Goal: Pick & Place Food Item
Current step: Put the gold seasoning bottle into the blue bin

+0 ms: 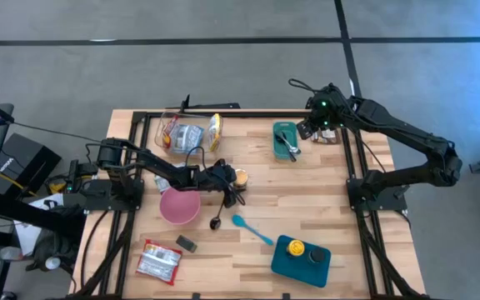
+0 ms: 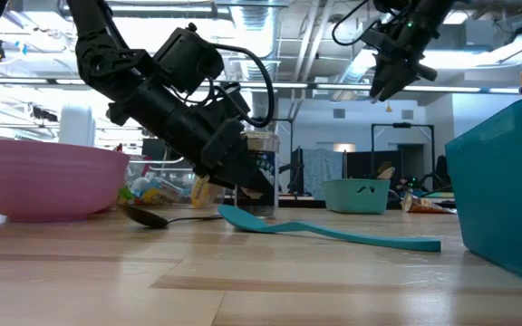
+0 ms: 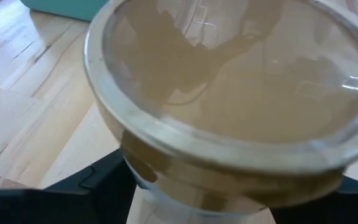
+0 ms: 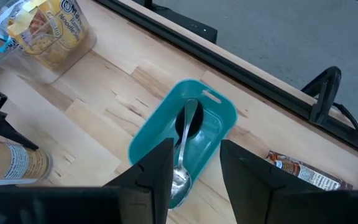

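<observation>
With the left hand (image 1: pixel 233 180) spread around the round clear-lidded tan food jar (image 1: pixel 241 177), an off-centre squeeze could tip it on the bench (image 1: pixel 323 212).

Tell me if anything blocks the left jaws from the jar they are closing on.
Nothing visible does. The left gripper already has its fingers either side of the jar at mid-table, beside the pink bowl. The black spoon lies below, clear of the grasp.

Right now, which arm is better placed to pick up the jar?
Left. Its pincer is already around the jar at mid-table, fingers either side. The right pincer hangs high over the teal tray, far away.
</observation>
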Controlling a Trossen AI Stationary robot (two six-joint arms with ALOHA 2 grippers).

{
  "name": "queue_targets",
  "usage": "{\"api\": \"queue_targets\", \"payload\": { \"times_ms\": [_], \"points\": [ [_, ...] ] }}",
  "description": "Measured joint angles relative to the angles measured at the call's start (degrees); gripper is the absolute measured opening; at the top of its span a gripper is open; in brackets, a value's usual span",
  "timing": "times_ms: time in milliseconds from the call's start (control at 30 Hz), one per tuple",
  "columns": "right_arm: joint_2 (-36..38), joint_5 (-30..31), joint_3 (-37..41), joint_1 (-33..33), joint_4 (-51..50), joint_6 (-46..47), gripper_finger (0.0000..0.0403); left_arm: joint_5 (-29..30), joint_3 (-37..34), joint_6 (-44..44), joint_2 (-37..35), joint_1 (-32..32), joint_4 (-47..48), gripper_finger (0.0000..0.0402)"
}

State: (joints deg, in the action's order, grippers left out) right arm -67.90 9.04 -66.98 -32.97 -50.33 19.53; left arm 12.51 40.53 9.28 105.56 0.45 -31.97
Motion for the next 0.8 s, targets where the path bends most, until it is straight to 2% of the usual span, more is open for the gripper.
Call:
{"api": "queue_targets", "payload": {
  "times_ms": [267,800],
  "points": [
    [0.0,0.0,0.0,0.0,0.0,0.0,0.0127,-0.1,0.0,0.0,0.0,0.0,0.0,0.0291],
    [0.0,-0.1,0.0,0.0,0.0,0.0,0.0127,-1.6,0.0,1.8,-0.2,0.0,-0.9,0.0281]
  ]
}}
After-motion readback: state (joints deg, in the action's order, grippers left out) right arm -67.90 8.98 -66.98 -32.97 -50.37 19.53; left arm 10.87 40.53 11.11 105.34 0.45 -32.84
